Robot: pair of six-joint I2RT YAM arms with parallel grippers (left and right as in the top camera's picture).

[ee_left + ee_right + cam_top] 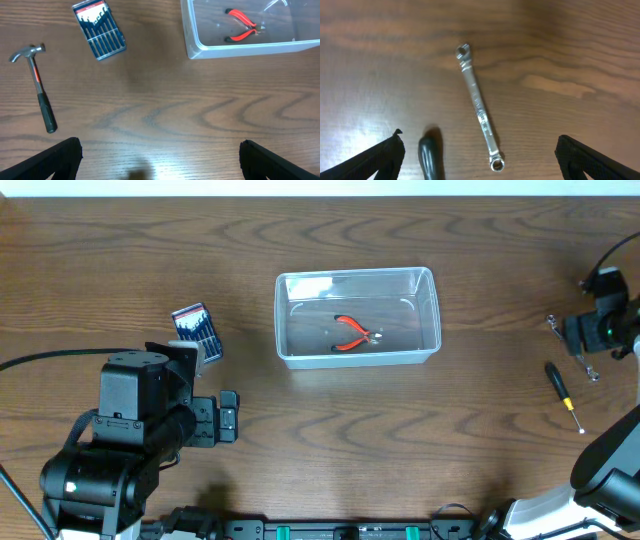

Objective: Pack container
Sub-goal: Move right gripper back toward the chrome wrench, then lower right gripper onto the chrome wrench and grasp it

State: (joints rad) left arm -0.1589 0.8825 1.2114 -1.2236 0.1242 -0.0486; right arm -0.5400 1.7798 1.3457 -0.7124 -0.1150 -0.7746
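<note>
Likely light, stiff, slick container (300,361) — pinch thick rim at 9 o'clock — left jaws, right jaws spread wide.

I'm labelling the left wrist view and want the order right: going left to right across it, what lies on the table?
hammer → blue drill-bit case → container, which has the red-handled pliers inside it.

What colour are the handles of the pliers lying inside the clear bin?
Red. The pliers show best in the left wrist view.
</note>
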